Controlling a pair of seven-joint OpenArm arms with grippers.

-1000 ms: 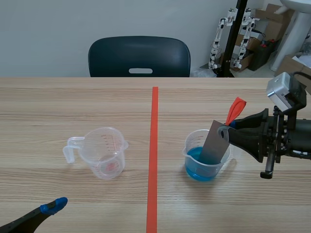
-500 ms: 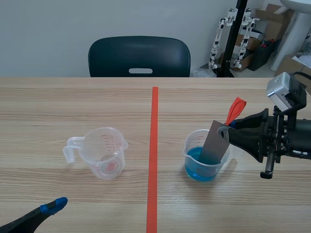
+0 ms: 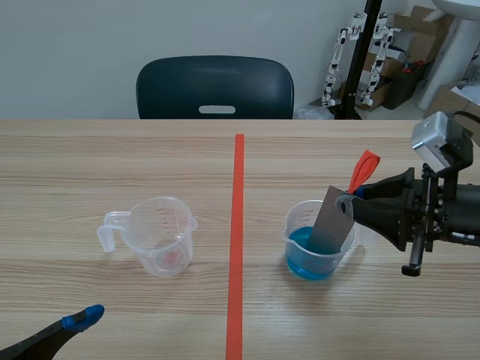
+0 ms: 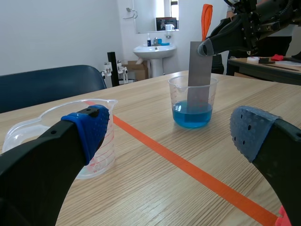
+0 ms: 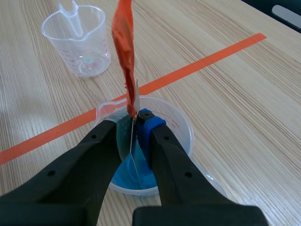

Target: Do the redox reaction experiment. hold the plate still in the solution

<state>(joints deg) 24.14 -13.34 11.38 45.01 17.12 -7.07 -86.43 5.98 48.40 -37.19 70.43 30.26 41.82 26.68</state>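
My bench [image 3: 112, 150] is pale wood with an orange-red tape line running from near edge to far edge down its middle. A dark chair [image 3: 215, 86] stands behind the far edge against a plain wall, with cardboard boxes [image 3: 409, 30] past the far right corner.

Right of the line, about midway between the near and far edges, stands the clear beaker [image 3: 319, 244] of blue solution. Left of the line stands an empty measuring cup [image 3: 159, 235].

My right arm comes in level from the right edge. My right pincer [image 3: 346, 204] is clamped on the top of the grey plate [image 3: 330, 221], beside its orange tag [image 3: 364, 171]. The plate leans in the beaker with its lower end in the blue liquid.

My left pincer [image 4: 169, 129] lies low at the near left corner, its fingers wide apart and holding nothing.

Against the frames from a second ago, nothing has shifted: plate, beaker and both arms sit exactly as they were.
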